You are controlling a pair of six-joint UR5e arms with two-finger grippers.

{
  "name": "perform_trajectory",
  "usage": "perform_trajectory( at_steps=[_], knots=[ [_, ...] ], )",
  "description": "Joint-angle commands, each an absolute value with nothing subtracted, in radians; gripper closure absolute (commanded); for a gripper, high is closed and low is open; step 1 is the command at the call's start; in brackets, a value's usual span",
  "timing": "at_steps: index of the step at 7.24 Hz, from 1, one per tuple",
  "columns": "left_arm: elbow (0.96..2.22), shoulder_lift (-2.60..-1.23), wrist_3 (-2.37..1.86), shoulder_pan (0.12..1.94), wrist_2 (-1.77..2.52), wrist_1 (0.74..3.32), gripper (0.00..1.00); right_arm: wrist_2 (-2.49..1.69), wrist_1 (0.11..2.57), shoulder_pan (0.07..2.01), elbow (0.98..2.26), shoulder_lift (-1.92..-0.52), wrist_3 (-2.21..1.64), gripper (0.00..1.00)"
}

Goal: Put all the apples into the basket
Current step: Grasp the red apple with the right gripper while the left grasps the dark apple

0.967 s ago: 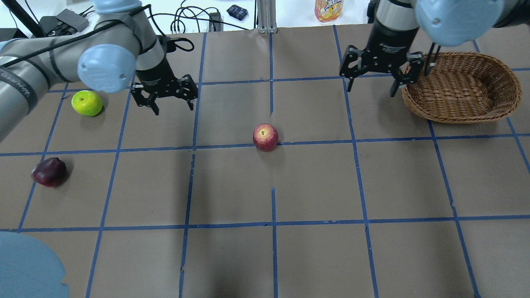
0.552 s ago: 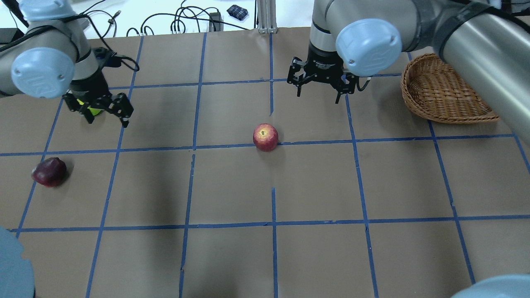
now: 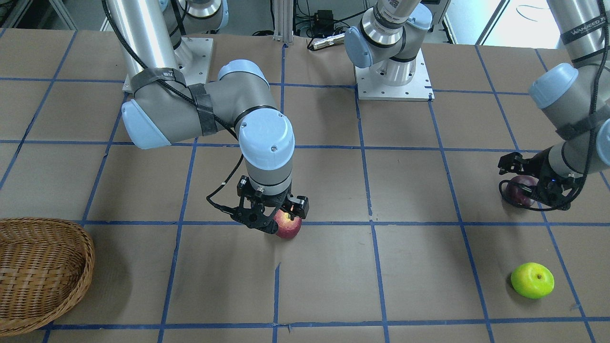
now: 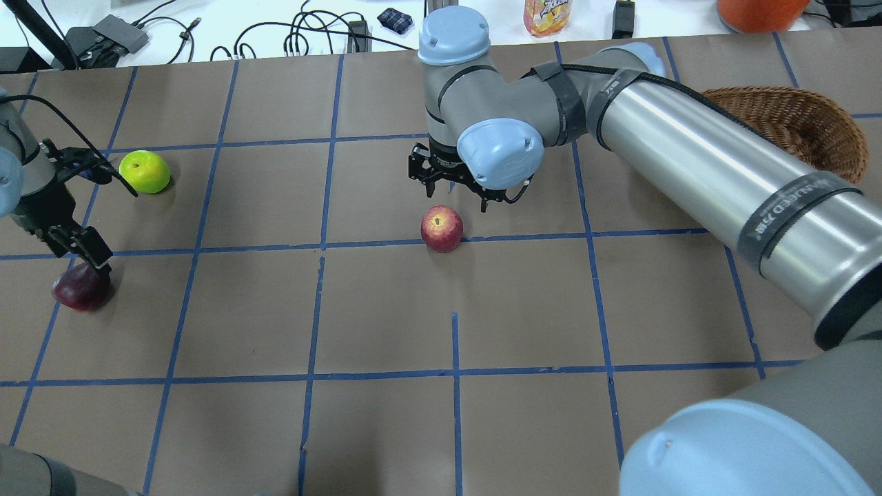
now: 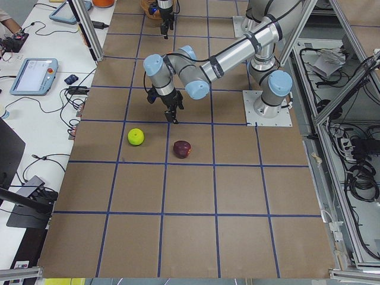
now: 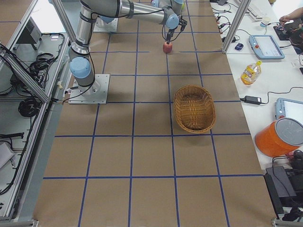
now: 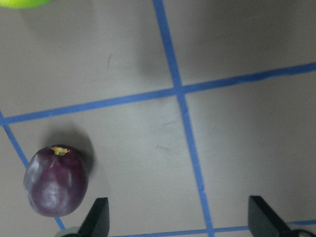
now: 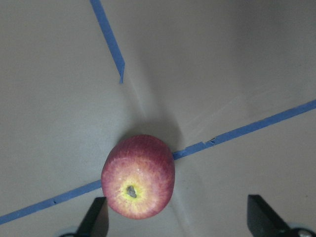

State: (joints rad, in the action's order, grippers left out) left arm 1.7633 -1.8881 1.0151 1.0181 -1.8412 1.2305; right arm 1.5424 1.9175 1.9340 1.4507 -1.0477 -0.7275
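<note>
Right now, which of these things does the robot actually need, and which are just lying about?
Needed:
red apple
purple apple
green apple
wicker basket

Lying about:
juice bottle
orange bucket
tablet

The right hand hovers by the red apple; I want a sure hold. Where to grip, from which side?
Take the red apple from straight above, across its widest middle: it sits dimple up, free on all sides. It lies off-centre toward one finger of the right hand, so I'd centre first.
</note>
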Motion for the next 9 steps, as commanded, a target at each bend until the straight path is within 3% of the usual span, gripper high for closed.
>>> perform_trajectory(
  at_steps=[1, 6, 7, 8, 9],
  knots=[
    [1.795, -1.943, 1.272, 0.983, -1.845, 1.037, 0.0, 1.522, 1.956, 1.947, 1.443, -1.0, -0.738, 0.0],
    [1.94, -1.993, 1.382, 0.976, -1.881, 0.788, 0.0, 1.485, 1.991, 1.954, 1.456, -0.956, -0.724, 0.0],
    [1.939, -1.994, 1.382, 0.971, -1.881, 0.785, 0.12, 1.485, 1.994, 1.956, 1.454, -0.942, -0.726, 0.0],
    [1.939, -1.996, 1.382, 0.944, -1.879, 0.784, 0.47, 1.485, 1.993, 1.956, 1.454, -0.936, -0.723, 0.0],
    [1.937, -1.997, 1.378, 0.93, -1.876, 0.782, 0.69, 1.486, 1.993, 1.956, 1.453, -0.936, -0.692, 0.37]
  ],
)
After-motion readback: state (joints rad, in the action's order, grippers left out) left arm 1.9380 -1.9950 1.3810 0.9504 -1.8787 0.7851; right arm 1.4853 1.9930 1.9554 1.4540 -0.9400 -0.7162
